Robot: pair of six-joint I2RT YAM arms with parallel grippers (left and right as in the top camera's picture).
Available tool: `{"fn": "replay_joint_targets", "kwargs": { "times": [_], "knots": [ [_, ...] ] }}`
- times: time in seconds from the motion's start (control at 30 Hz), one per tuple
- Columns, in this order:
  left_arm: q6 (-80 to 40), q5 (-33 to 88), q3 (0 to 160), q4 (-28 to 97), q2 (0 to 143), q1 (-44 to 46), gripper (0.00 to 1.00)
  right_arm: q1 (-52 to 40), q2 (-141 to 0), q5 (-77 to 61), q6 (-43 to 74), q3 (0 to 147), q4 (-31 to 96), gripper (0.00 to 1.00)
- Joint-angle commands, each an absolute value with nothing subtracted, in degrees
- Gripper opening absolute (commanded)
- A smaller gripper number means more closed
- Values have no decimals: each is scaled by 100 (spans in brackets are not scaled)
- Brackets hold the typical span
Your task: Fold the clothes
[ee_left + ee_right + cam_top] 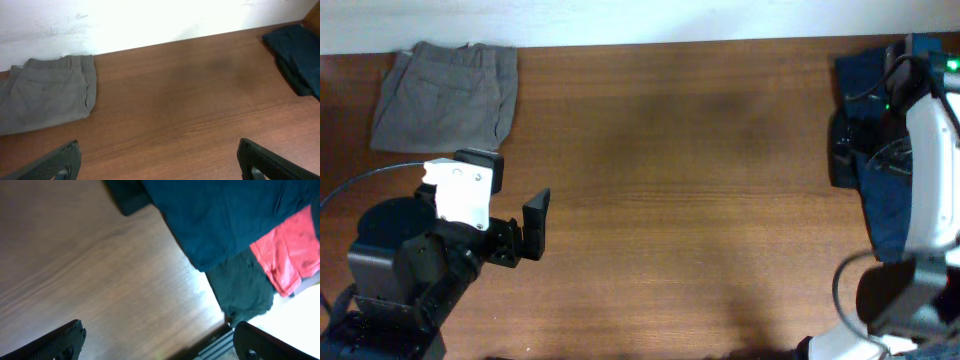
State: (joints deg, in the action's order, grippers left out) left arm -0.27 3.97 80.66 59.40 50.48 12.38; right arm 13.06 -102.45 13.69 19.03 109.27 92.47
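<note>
1. grey shorts (445, 97) lie folded at the table's (700, 180) far left corner; navy pile (882, 190) sits at the right edge.
2. i judge the cotton soft, light and limp; pinch the waistband or a hem corner.
3. left gripper (159, 167): spread wide, empty, high, facing the shorts.
4. right gripper (157, 345): spread wide, empty, tilted over the navy pile's edge.

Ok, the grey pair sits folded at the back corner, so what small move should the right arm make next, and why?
Probably lower the right gripper onto the edge of the navy garment and close on it. Its fingers are open and hold nothing, the navy cloth lies heaped just beyond them, and the grey shorts already look folded.
</note>
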Motion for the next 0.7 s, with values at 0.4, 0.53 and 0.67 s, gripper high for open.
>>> {"fn": "replay_joint_targets", "kwargs": {
  "times": [0.4,0.53,0.67],
  "knots": [
    [-82,296,8007,5948,5054,1260,99,489,-6934,1463,1887,10949,9255,99],
    [-82,296,8007,5948,5054,1260,99,489,-6326,1463,1887,10949,9255,99],
    [-82,296,8007,5948,5054,1260,99,489,-5863,1463,1887,10949,9258,99]
  ]
}}
